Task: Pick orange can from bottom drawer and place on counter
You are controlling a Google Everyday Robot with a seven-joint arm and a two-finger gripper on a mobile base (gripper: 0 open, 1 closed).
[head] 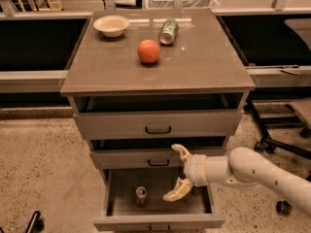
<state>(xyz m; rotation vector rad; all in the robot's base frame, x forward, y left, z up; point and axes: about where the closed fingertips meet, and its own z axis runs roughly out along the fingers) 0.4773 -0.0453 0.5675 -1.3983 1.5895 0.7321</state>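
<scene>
On the bench [204,67], a bowl [112,25] sits upper left, a lying can [168,31] right of it, a fruit [149,51] in front. Lower down, the small can [141,194] stands in the bottom drawer [158,222], the tool [178,173] just right of it.
</scene>
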